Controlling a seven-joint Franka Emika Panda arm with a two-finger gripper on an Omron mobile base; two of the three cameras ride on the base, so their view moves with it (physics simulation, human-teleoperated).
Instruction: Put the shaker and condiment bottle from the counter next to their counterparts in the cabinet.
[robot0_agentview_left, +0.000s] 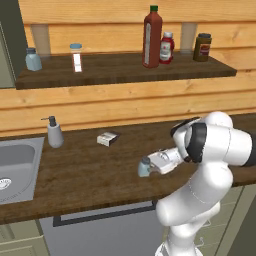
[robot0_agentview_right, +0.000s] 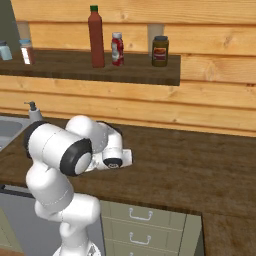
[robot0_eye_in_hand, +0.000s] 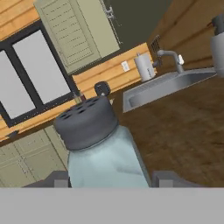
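Gripper (robot0_agentview_left: 150, 167) has the shaker (robot0_agentview_left: 144, 167) pinched between its jaws, held upright over the counter (robot0_agentview_left: 75, 170), right of the sink (robot0_agentview_left: 17, 167) and below the cabinet (robot0_agentview_left: 125, 70). Likely carried clear of the surface so it can go up beside its twin shaker (robot0_agentview_left: 33, 59) at the cabinet's left end. Condiment bottle (robot0_agentview_left: 152, 37) already stands beside the short red bottle (robot0_agentview_left: 167, 48) on the cabinet board, so only the shaker seems left.

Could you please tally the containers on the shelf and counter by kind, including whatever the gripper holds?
Shakers: 2, one on the shelf, one in the gripper.
Red bottles: 2, tall and short.
Jars: 2, clear and dark.
Pump dispensers: 1.
Total: 7.
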